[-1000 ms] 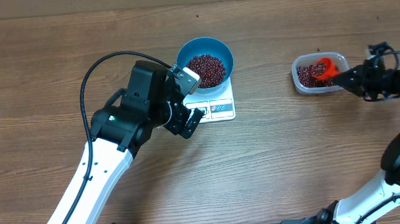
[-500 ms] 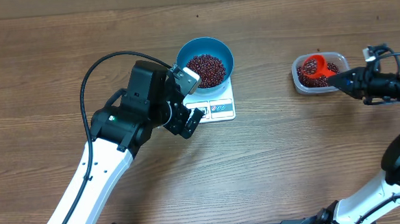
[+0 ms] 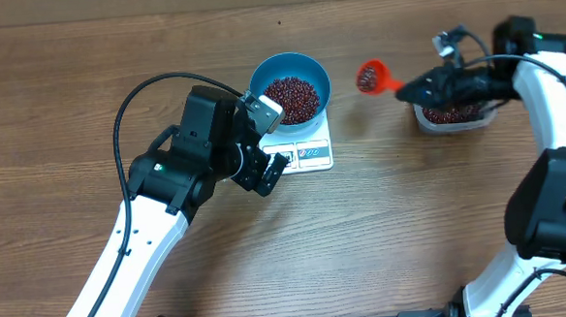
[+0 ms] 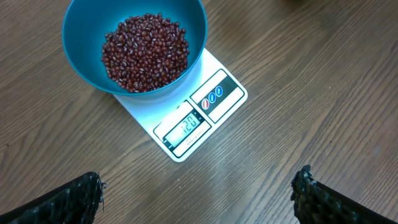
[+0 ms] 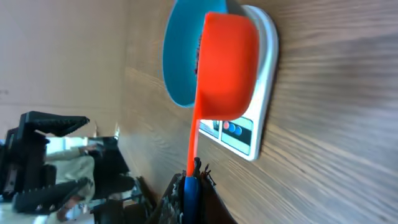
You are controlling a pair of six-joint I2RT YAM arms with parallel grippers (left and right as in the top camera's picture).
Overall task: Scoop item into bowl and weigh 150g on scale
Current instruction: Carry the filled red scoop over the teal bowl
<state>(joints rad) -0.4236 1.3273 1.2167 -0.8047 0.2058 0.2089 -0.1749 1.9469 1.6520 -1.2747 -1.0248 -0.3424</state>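
Currently the right gripper [image 3: 407,88] is clamping the blue handle tip of the orange-red scoop [image 3: 382,80], with its jaws shut on it. The scoop is carrying a load of beans [image 3: 366,75] and is hanging in the air between the clear tub [image 3: 425,120] and the blue bowl [image 3: 259,74], apart from both. The tub is holding more beans and is sitting toward the table's far right corner, partly under the right arm. The bowl is resting on the far half of the white scale [image 4: 155,107], toward the far edge and about mid-width of the table. A heap of beans is covering its bottom. The scale's display [image 4: 186,127] is facing the near edge and is lit, reading about 120. The left gripper [image 4: 198,190] is hovering at the left side of the scale, jaws spread wide, grasping nothing.
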